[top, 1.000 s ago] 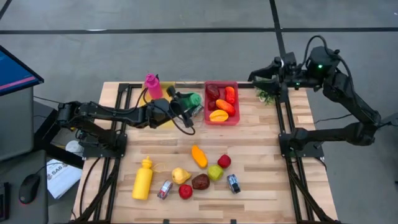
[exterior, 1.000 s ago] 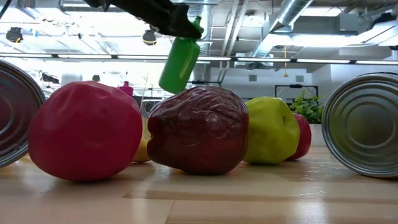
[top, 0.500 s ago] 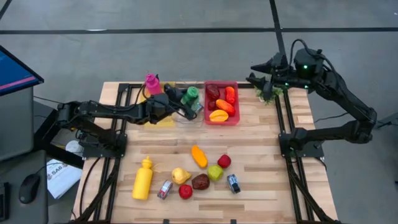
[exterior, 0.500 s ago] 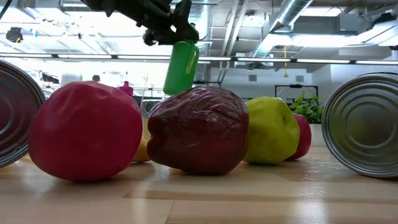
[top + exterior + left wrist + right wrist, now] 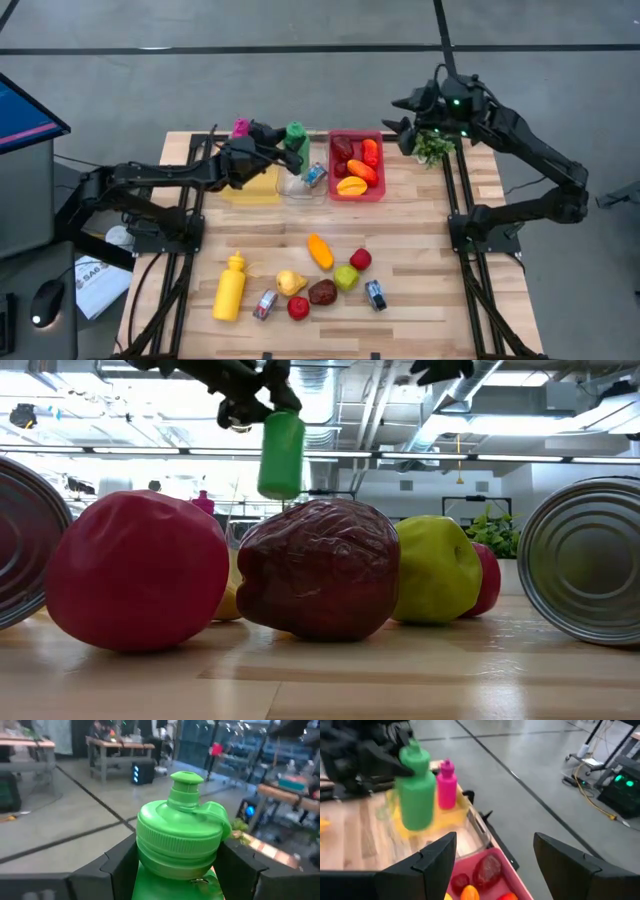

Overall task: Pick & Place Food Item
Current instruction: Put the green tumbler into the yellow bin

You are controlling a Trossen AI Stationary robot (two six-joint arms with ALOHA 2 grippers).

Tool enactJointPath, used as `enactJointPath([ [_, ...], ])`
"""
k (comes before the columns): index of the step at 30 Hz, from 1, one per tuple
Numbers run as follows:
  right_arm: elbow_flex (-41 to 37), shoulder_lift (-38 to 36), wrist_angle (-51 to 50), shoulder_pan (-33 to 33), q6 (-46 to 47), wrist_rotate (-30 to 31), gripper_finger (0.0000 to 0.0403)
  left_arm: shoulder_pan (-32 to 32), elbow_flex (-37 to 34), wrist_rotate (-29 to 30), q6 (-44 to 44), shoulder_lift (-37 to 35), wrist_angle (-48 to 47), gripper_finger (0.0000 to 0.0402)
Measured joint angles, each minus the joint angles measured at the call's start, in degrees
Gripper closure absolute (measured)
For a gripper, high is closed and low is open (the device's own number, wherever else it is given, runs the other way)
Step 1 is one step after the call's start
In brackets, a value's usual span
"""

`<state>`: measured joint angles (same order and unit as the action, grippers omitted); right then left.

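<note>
A green squeeze bottle with a flip cap hangs upright above the table's far edge, and my left gripper is shut on it. It hangs beside a pink bottle and above a clear tub. My right gripper stands open and holds nothing. In the high view my right gripper is high above the far right corner, beyond the red bin that holds several toy foods. My left gripper pinches the green bottle between its two fingers, one finger on each side, just under the wide screw collar at the bottle's top. The fingers come level from the table's left side. The bottle hangs upright below them, lifted clear.
Loose toy foods lie at the table's near middle: a yellow bottle, an orange piece, a green apple, a dark red fruit and two cans. A yellow tray and a plant stand at the back.
My left gripper has risen and gone toward the table's far edge while rolling, so the green bottle has swung from tilted to upright, still held. My right gripper has come down and toward the table's left, turning toward the red bin.
</note>
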<state>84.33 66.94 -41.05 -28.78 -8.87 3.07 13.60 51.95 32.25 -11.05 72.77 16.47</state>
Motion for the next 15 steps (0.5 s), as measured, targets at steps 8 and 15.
enactJointPath([
  [8,0.0,4.2,1.0,-2.5,2.4,0.0,0.0143,1.2,0.1,0.2,0.0,-5.8,-3.8,0.0189],
  [15,0.0,5.6,3.9,-3.7,2.7,0.0,0.0143,1.4,0.1,0.2,-6.1,-10.1,-11.3,0.0189],
])
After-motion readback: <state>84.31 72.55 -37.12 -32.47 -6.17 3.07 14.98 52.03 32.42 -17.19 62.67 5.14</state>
